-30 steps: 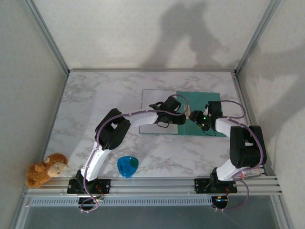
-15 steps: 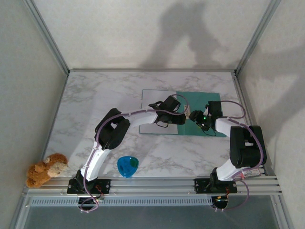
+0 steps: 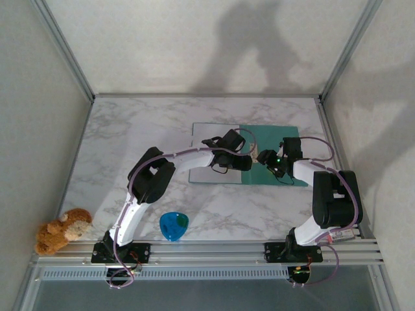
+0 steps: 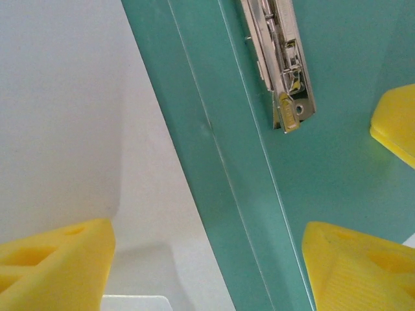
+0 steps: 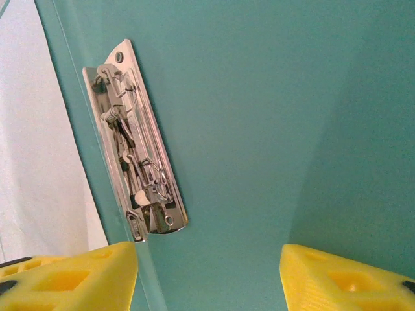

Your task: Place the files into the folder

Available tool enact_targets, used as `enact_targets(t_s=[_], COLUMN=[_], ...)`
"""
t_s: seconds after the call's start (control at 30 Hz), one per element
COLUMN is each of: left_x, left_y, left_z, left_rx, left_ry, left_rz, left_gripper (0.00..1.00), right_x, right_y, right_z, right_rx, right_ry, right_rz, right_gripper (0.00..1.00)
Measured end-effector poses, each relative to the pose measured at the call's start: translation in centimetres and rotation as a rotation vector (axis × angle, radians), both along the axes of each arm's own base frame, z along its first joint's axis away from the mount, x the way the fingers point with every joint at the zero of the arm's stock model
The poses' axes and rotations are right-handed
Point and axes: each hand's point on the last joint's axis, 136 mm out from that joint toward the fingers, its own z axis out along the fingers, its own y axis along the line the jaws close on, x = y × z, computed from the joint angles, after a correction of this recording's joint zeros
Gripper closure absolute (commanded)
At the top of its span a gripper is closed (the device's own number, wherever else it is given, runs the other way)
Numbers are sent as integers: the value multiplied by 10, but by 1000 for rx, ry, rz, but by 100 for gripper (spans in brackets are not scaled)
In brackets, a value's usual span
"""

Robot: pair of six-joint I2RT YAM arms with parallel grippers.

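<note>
A: How's the left claw (image 4: 207,265)?
B: Wide open, empty, straddling the folder (image 4: 324,162) spine, files (image 4: 58,97) beneath one finger.
A: And the right claw (image 5: 207,278)?
B: Open too, empty. Folder directly below, metal clip (image 5: 136,142) just ahead.

The top camera looked down from high behind the arm bases, taking in the whole marble counter (image 3: 130,129). Both wrist cameras faced steeply down, close over the open folder (image 4: 350,84). They shared its metal clip (image 4: 283,65), with yellow fingers (image 5: 337,278) at each lower edge.
</note>
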Motion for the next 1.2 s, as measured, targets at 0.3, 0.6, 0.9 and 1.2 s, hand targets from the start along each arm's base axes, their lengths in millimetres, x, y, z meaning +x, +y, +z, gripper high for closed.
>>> enact_targets(t_s=[0.3,0.6,0.9,1.2], left_x=[24,40,38,12], left_y=[24,68,81,100], left_z=[51,82,64,0], left_rx=[-51,-75,-22,64], left_ry=[-60,-112,-102,10], left_rz=[78,217,272,279], left_gripper=[23,24,26,26], right_x=[-2,11,26,38], right_y=[4,7,-6,-11], right_z=[-3,19,46,38], right_rx=[21,3,-97,-133], right_ry=[17,-5,-42,-14], right_rz=[17,64,59,49], right_gripper=[40,38,38,39])
